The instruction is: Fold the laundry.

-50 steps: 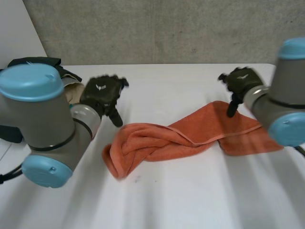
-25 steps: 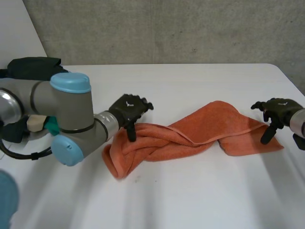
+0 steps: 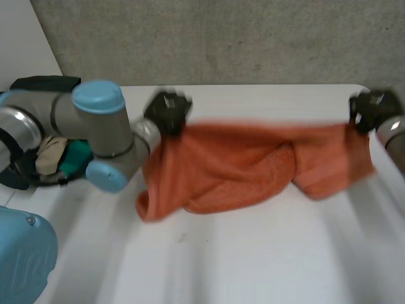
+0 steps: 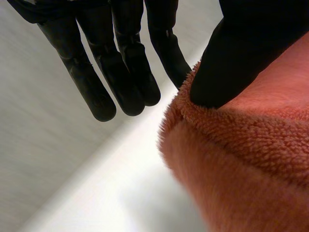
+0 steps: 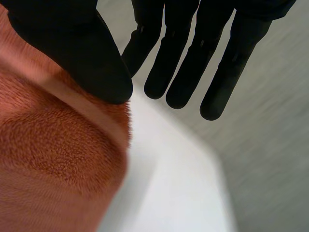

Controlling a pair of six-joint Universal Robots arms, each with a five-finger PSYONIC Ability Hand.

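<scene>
The towel (image 3: 240,158) is plain rust-orange — the table (image 3: 253,266) under it white. Far left, the clothes pile (image 3: 54,155) shows black, beige and green; the far wall (image 3: 253,38) is mottled grey.

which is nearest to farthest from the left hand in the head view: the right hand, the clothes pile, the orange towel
1. towel: touching, its corner pinched in the left hand.
2. clothes pile: at the table's left edge, beside the left arm.
3. right hand: far across the table, holding the towel's other end.
</scene>
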